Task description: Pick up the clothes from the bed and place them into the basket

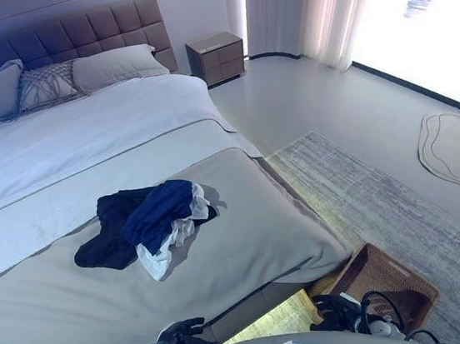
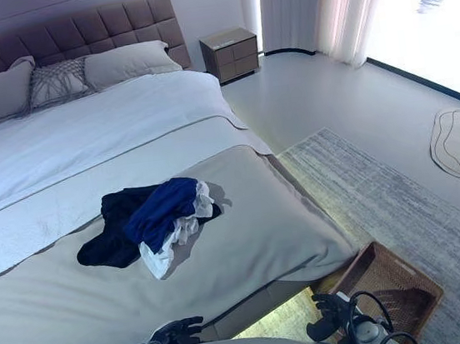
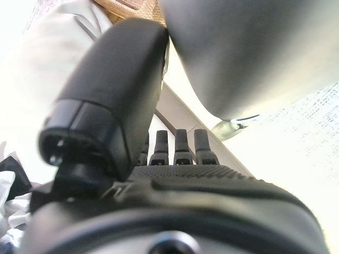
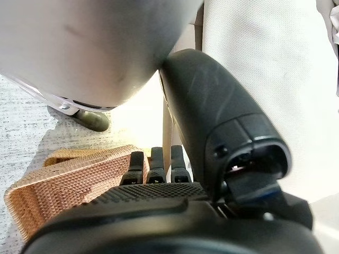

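A pile of clothes (image 1: 148,224) lies in the middle of the grey bed (image 1: 247,245): a dark navy garment, a blue one and a white one, bunched together. A brown woven basket (image 1: 386,283) stands on the rug at the bed's foot corner, to my right; it also shows in the right wrist view (image 4: 69,182). My left hand (image 1: 179,339) hangs low at the bed's near edge, fingers straight, empty. My right hand (image 2: 331,315) hangs low beside the basket, fingers straight, empty. Both hands are well short of the clothes.
Pillows (image 1: 75,73) lie against the padded headboard. A bedside cabinet (image 1: 216,56) stands at the far right of the bed. A grey rug (image 1: 385,203) covers the floor right of the bed, with a small pale mat (image 1: 458,148) further right near the curtained window.
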{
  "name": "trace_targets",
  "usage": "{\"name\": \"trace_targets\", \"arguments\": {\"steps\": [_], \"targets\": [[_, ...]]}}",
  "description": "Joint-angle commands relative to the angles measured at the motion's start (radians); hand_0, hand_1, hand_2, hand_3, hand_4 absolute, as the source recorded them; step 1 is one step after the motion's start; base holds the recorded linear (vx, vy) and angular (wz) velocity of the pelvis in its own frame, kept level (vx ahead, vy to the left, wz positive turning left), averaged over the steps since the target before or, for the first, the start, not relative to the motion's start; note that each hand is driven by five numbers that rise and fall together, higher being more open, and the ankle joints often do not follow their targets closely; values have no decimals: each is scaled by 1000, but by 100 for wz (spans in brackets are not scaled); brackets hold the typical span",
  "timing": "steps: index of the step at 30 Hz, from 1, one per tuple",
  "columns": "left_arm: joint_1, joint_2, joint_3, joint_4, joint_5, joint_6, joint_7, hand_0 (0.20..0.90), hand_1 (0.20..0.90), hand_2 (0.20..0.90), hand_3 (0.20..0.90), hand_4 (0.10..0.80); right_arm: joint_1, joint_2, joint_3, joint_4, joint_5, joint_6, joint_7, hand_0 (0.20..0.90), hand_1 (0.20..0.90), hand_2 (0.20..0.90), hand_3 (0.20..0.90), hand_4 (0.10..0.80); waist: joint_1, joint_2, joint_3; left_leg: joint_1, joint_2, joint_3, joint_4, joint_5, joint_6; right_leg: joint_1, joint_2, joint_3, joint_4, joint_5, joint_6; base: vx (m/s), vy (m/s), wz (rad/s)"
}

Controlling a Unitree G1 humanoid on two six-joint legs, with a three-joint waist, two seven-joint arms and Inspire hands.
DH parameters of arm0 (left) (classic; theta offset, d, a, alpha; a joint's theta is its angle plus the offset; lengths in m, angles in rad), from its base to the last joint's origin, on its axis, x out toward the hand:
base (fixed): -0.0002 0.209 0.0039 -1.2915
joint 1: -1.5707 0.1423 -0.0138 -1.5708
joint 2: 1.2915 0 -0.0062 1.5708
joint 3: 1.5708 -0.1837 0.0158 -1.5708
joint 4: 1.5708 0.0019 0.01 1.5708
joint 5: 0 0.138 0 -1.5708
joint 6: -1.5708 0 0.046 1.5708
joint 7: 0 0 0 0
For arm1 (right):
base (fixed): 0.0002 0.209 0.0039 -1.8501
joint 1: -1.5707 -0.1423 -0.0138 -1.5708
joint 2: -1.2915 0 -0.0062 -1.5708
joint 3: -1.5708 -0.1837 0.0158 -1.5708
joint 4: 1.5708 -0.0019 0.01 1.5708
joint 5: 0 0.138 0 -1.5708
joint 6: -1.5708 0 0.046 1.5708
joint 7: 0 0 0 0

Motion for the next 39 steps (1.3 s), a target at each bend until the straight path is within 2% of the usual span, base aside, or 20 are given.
{"name": "trace_targets", "arguments": {"steps": [1, 10, 18, 22, 25, 27, 28, 29, 30, 31, 33, 35, 36, 38, 39], "targets": [[-73, 3, 14, 56, 4, -24, -7, 900, 900, 900, 900, 800, -71, 10, -4, 46, -4, -22, 7, 900, 900, 900, 900, 800, 25, -36, 49, 95, -104, 21, 7, -169, 80, -12, 40, -29, 50, -27, -38, 0, 0, 0], [-68, 4, 19, 55, 1, -17, -7, 900, 900, 900, 900, 800, -68, 12, -9, 48, 8, -22, -2, 900, 900, 900, 900, 800, 31, -38, 50, 91, -103, 16, 7, -166, 80, -15, 39, -35, 60, -34, -39, 0, 0, 0], [-64, 3, 29, 68, 3, -14, 3, 900, 900, 900, 900, 800, -68, 20, -53, 58, 152, 19, 28, 900, 900, 900, 900, 800, 35, -40, 53, 93, -106, 6, 7, -169, 87, -15, 38, -36, 74, -42, -41, 17, 11, 4], [-58, 1, 33, 71, 6, -12, 4, 900, 900, 900, 900, 800, -63, 32, -121, 71, 379, 77, 86, 900, 900, 900, 900, 800, 38, -37, 50, 99, -109, 1, 7, -171, 88, -8, 35, -40, 79, -46, -41, 50, 23, 2], [-49, 4, 41, 74, 10, -14, -2, 900, 900, 900, 900, 800, -63, 45, -227, 64, 732, 174, 165, 900, 900, 900, 900, 800, 39, -33, 53, 112, -110, 0, 7, -174, 88, 3, 33, -43, 85, -50, -40, 70, 28, 1], [-42, 5, 46, 78, 12, -20, -4, 900, 900, 900, 900, 800, -63, 50, -271, 52, 877, 218, 204, 900, 900, 900, 900, 800, 38, -32, 50, 109, -111, 1, 7, -172, 88, 1, 33, -43, 86, -48, -39, 67, 32, 0], [-31, 5, 48, 77, 11, -24, -5, 900, 900, 900, 900, 800, -62, 62, -327, 9, 1021, 249, 243, 900, 900, 900, 900, 800, 39, -29, 50, 112, -111, 3, 7, -173, 87, 4, 31, -46, 88, -48, -37, 64, 31, -1], [-30, 5, 48, 77, 11, -24, -5, 900, 900, 900, 900, 800, -61, 63, -330, 5, 1029, 247, 245, 900, 900, 900, 900, 800, 39, -29, 50, 113, -111, 3, 7, -173, 87, 4, 31, -46, 88, -48, -37, 91, 52, -1], [-15, 0, 45, 59, 9, -22, -1, 900, 900, 900, 900, 800, -61, 74, -328, -84, 1078, 199, 260, 900, 900, 900, 900, 800, 43, -27, 52, 112, -111, 1, 7, -174, 86, 5, 28, -50, 90, -47, -36, 58, 54, 0], [-4, -1, 38, 44, 1, -21, 3, 900, 900, 900, 900, 800, -65, 81, -307, -168, 1080, 136, 255, 900, 900, 900, 900, 800, 46, -27, 56, 111, -112, -2, 7, -173, 87, 3, 25, -52, 92, -46, -35, 61, 74, 1], [9, -2, 24, 19, -20, -18, 11, 900, 900, 900, 900, 800, -72, 98, -265, -320, 1053, 154, 262, 900, 900, 900, 900, 800, 50, -27, 64, 106, -115, -7, 7, -171, 90, -4, 19, -56, 99, -47, -36, 28, 70, 0], [17, -3, 18, 7, -32, -21, 16, 900, 900, 900, 900, 800, -78, 101, -224, -391, 977, 125, 270, 900, 900, 900, 900, 800, 55, -29, 70, 102, -118, -12, 7, -169, 93, -9, 17, -59, 105, -48, -37, 30, 70, 2], [21, -5, 13, -8, -45, -17, 21, 900, 900, 900, 900, 800, -87, 91, -176, -447, 865, 61, 260, 900, 900, 900, 900, 800, 63, -31, 77, 99, -122, -20, 8, -167, 96, -13, 13, -62, 110, -50, -39, 40, 119, 11], [21, 1, -8, -44, -75, -12, 30, 900, 900, 900, 900, 800, -135, 35, -81, -548, 572, -86, 137, 900, 900, 900, 900, 800, 94, -42, 98, 73, -134, -45, 31, -169, 104, -27, 2, -75, 123, -53, -40, 23, 136, 19], [20, 2, -16, -52, -78, -14, 32, 900, 900, 900, 900, 800, -163, 9, -61, -572, 490, -111, 67, 900, 900, 900, 900, 800, 105, -45, 106, 60, -138, -54, 46, -172, 107, -34, -2, -80, 129, -54, -41, -3, 88, 32]]}}
